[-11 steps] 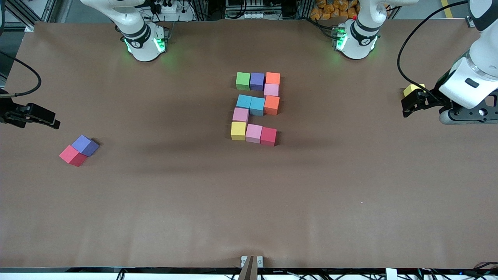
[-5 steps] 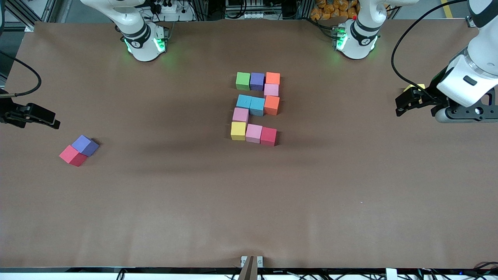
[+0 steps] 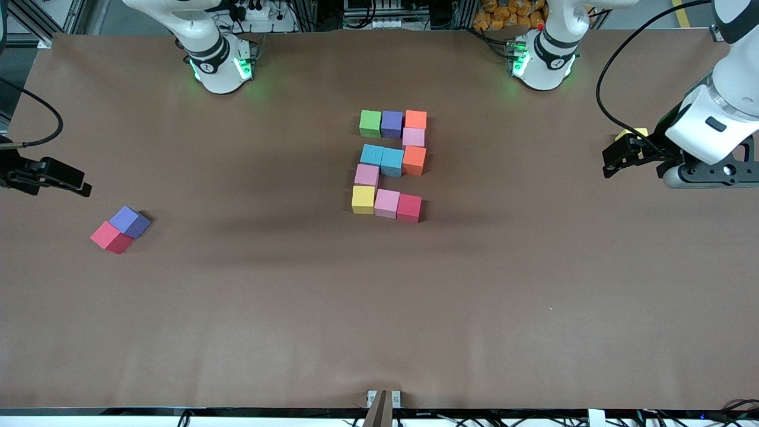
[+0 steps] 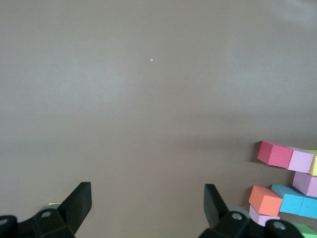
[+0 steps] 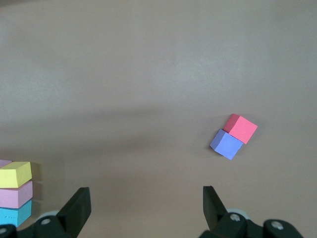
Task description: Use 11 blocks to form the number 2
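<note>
Toward the right arm's end of the bench (image 3: 237,332) from the blocks (image 3: 388,163), the right gripper (image 3: 83,188) waits with fingers spread, empty, near a spare red block (image 3: 109,237) and purple block (image 3: 130,220). The eleven blocks at mid-bench already read as a 2, so doing this step well probably means keeping clear. Toward the left arm's end from them, the left gripper (image 3: 614,163), fingers spread and empty, hangs by a stray yellow block (image 3: 628,134) and should leave it.

blocks (image 3: 388,163): you see matt foam, soft-looking faces, no shine.
table (image 3: 379,308): you see a brown matt cover like paper, smooth.
left gripper (image 3: 614,161): black matt plastic.
arm shells (image 3: 708,127): white glossy plastic.
</note>
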